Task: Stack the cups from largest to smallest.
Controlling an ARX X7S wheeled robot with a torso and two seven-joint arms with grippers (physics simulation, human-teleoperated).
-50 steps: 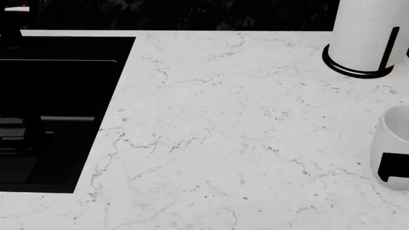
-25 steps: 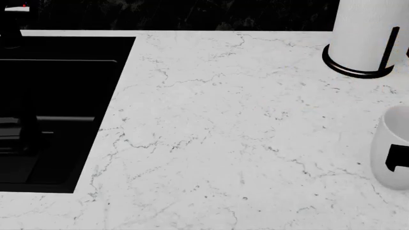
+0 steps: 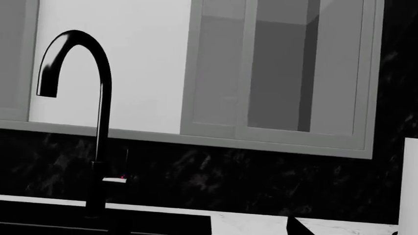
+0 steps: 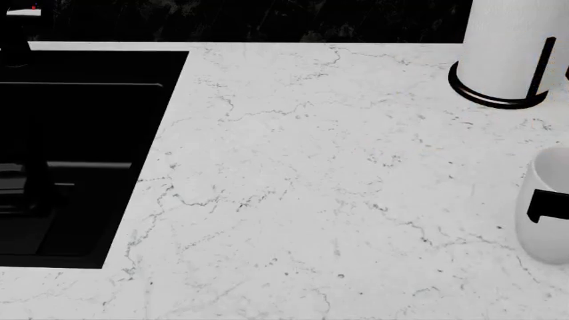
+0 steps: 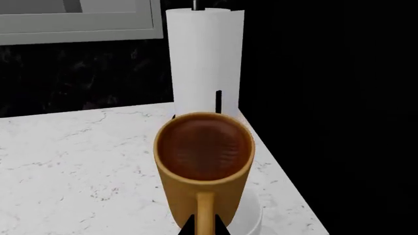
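1. The white cup (image 4: pixel 544 207) was cut off by the head view's right edge.
2. The right gripper (image 5: pixel 203 228) showed only dark fingertips at the mug (image 5: pixel 203 166) handle; its grip stayed unclear.
3. The paper-towel roll (image 4: pixel 511 40) had its top cut off only by the head view's upper edge.

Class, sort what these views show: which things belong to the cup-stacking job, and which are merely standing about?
Belong to the job:
- mustard-yellow mug
- white cup

Merely standing about:
- paper-towel roll on its black-ringed stand
- black faucet
- black sink
- marble counter
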